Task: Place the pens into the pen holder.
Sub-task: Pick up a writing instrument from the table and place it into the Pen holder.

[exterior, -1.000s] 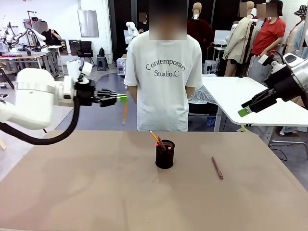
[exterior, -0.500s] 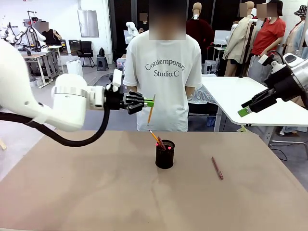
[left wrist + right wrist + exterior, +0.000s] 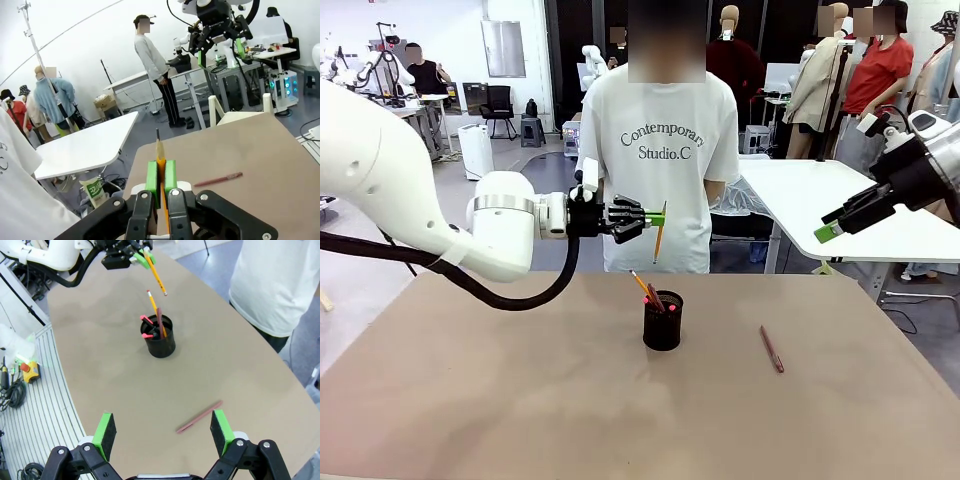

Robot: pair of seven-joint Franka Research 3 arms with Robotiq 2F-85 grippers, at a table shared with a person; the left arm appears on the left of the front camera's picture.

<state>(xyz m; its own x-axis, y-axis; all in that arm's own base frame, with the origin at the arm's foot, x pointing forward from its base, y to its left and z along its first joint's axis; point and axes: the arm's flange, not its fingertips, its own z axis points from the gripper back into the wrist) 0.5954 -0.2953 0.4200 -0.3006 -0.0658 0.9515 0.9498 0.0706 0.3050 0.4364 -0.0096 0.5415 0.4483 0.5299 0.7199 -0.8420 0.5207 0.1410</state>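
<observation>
- At frame centre, the left tool (image 3: 660,213) pinches a yellow-orange pencil (image 3: 659,240), long axis near vertical, tip up.
- The pen holder (image 3: 662,328) stands just below the lower end, not touching; lower the pencil to insert.
- At upper right, the right tool (image 3: 827,232) is spread and empty, the nearer arm to the reddish-brown pen (image 3: 772,350) lying on the surface (image 3: 520,400).
</observation>
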